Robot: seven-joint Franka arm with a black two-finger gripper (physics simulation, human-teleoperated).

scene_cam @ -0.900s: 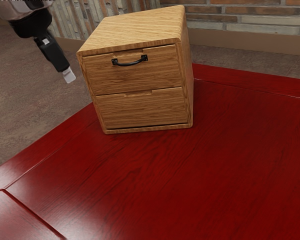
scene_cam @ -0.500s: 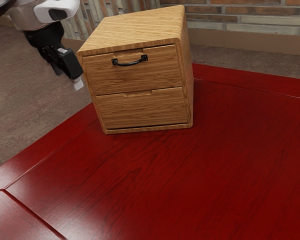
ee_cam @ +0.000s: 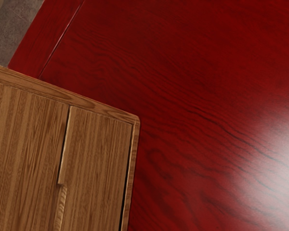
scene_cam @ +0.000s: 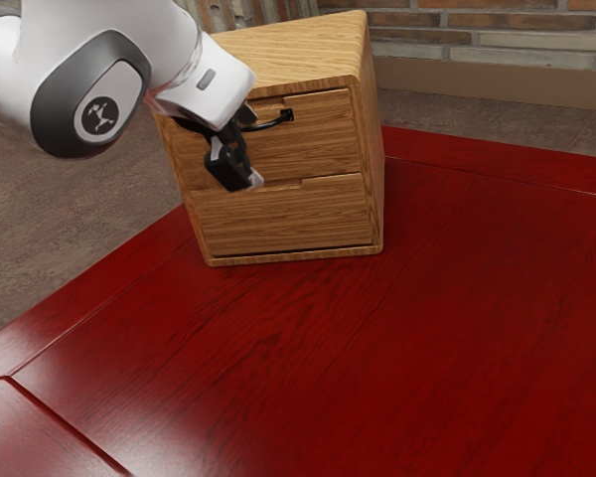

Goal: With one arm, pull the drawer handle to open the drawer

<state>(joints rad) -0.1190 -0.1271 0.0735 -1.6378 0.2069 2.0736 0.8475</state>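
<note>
The wooden cabinet (scene_cam: 318,60) stood on the red surface (scene_cam: 397,348); its upper drawer (scene_cam: 323,139) sat flush with the lower drawer (scene_cam: 288,214); the black handle (scene_cam: 275,120) lay across the upper front, its end toward the exterior view's left hidden behind the arm; the hand (scene_cam: 234,167) hung close before that drawer, just below the handle; whether it was open or closed, I could not tell.

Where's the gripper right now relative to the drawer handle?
In the exterior view, the gripper sits before the front of the wooden cabinet, toward the exterior view's left, just below and left of the black handle.
</note>
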